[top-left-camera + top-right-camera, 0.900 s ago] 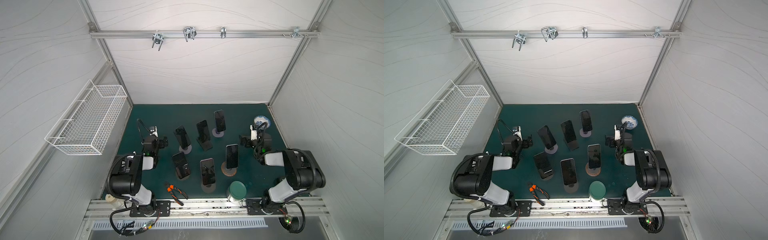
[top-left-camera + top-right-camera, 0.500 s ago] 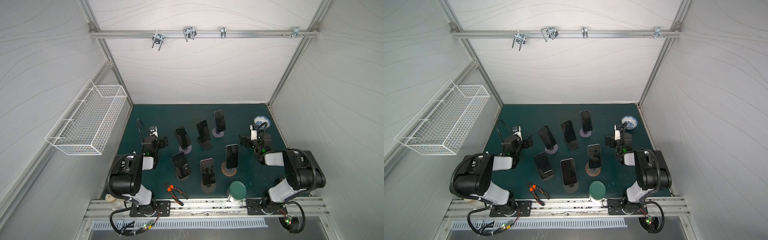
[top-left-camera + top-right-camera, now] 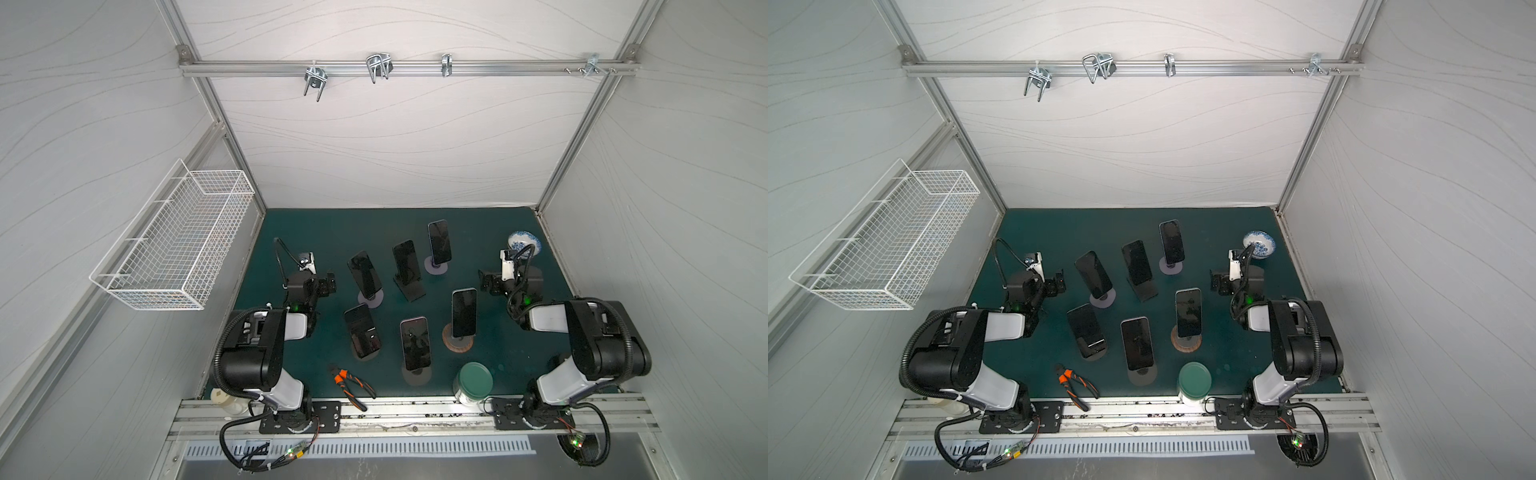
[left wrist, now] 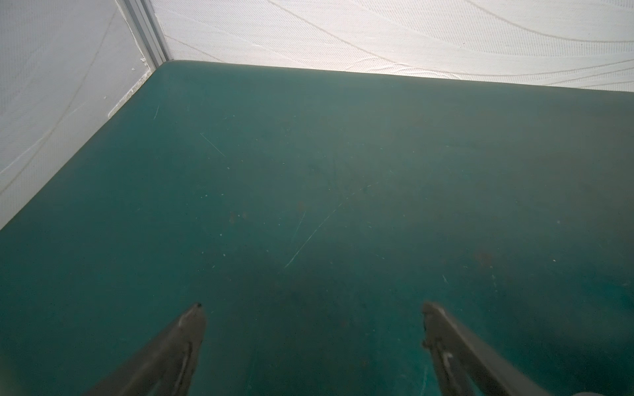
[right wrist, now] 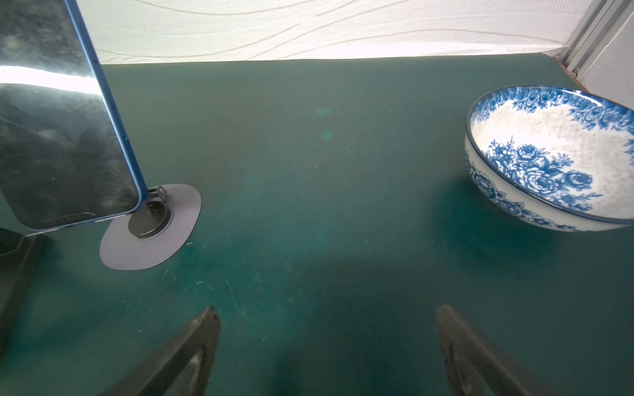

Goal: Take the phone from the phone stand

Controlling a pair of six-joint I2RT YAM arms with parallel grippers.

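A: Entry one, phones [image 3: 464, 312]. Where are they sitting?
B: There are six, each leaning on its own stand [image 3: 457, 344], filling the middle of the mat [image 3: 316, 224] in both top views. None is being lifted.
A: Entry two, left gripper [image 4: 310, 308]?
B: It is hanging left of centre with its jaws spread wide and holding nothing. Its camera is showing only bare mat.
A: Entry three, right gripper [image 5: 327, 312]?
B: It is hanging right of centre, jaws likewise spread and empty. It is facing the gap between the blue phone [image 5: 61, 137], sitting on a grey disc stand [image 5: 151, 247], and the bowl [image 5: 549, 154] at the mat's upper right.
A: Step in hand?
B: I am judging it as the approach, since no phone is being touched yet.
A: Next move?
B: It is calling for bringing one gripper to a phone's long edges, closing on them, then lifting clear without tipping the stand. I cannot tell which phone.
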